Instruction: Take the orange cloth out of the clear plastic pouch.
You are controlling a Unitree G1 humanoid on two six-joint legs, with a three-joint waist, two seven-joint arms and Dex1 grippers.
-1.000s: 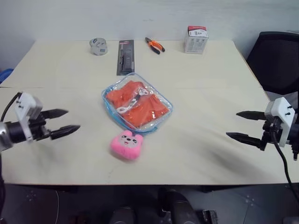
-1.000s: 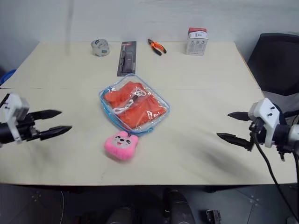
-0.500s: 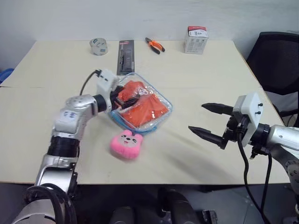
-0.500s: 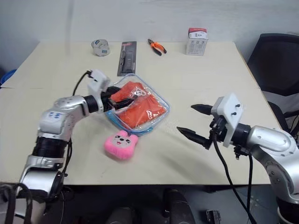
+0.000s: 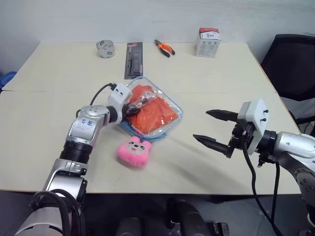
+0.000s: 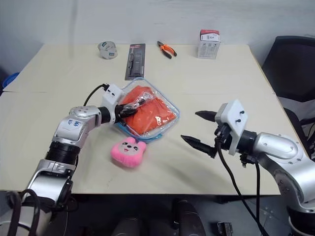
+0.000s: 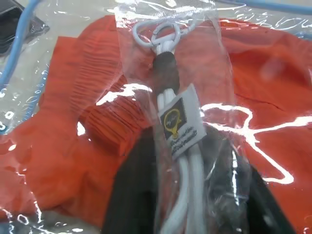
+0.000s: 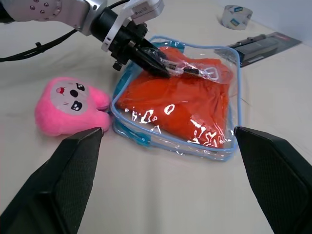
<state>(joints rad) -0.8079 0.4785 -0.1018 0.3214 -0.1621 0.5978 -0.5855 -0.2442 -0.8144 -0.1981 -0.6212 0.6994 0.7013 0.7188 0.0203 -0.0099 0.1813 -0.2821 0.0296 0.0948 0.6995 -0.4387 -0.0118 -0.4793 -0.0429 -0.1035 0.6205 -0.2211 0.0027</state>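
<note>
Two fingers of the left gripper (image 5: 134, 109) pinch a small bag with a white cord on top of the clear plastic pouch (image 5: 170, 122), the orange cloth (image 5: 156, 114) inside. Bare table (image 5: 197, 83) separates it from the wide-open, empty right gripper (image 5: 211, 129). Left wrist view: a white tag (image 7: 180, 122) shows unreadable print. Right wrist view: a pink plush toy (image 8: 68, 105) lies beside the pouch.

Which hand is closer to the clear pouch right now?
Left. The left hand is on the clear plastic pouch, pinching the small bag with the white cord on top; the right hand hovers apart, beside it.

Label print (image 7: 179, 127) too small
</note>
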